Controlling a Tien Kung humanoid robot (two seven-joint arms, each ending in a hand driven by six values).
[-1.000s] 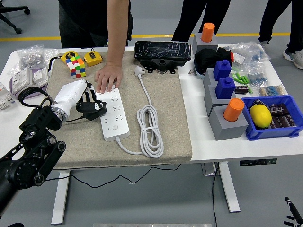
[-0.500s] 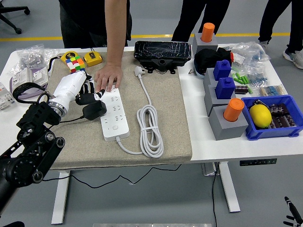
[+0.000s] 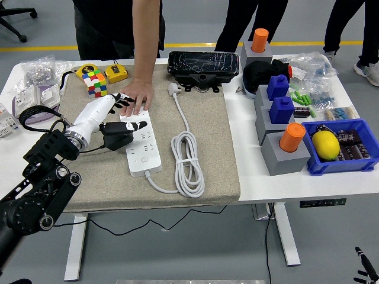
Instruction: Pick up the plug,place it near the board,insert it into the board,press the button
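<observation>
Grey smooth floor w/ yellow line running L–R behind the table. White table, one top, on white legs w/ a control panel under the front edge at R. Black cable hangs loose below the front edge. Beige mat covers most of the L side. Office chair base, black, w/ castors, at top L corner. People stand at far side: legs in dark trousers at top centre and top R, light shoe at R edge. Lighting even, soft; faint shadows under table.
</observation>
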